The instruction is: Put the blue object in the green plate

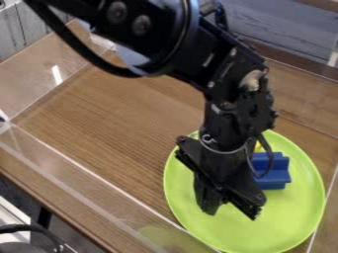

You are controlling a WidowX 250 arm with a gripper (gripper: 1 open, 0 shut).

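The green plate (294, 211) lies at the lower right of the wooden table. On its right half rests the blue object (272, 170), partly hidden behind the black arm. My gripper (232, 204) hangs over the plate's middle, fingertips down close to the plate surface, just left of and in front of the blue object. Its jaws look shut with nothing between them. The blue object lies free, not held.
A clear plastic wall (66, 168) runs along the table's front left edge. Bare wooden tabletop (113, 109) stretches to the left of the plate. The arm's black body (158, 40) fills the upper middle of the view.
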